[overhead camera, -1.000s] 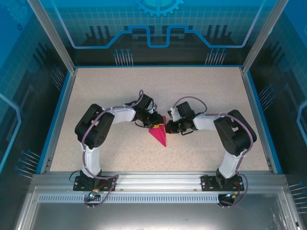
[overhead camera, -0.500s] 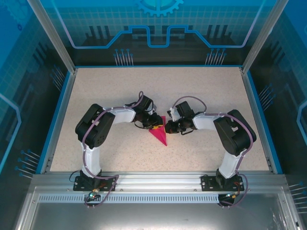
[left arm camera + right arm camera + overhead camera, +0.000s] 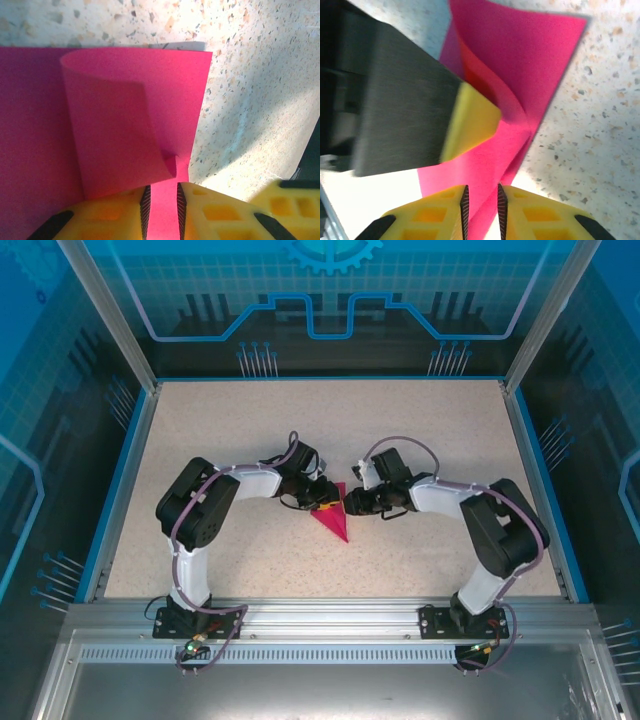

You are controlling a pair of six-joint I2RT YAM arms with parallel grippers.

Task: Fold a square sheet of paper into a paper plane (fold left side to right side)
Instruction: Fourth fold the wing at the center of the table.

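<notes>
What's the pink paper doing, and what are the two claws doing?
Pink paper: lying on the table, folded to a point, one flap curling up.
Left claw: open a little, paper showing in the gap.
Right claw: open a little, paper showing in the gap.

Left gripper (image 3: 161,194) and right gripper (image 3: 481,196) meet over the paper (image 3: 333,521), elbows out, jaws narrowly parted.
</notes>
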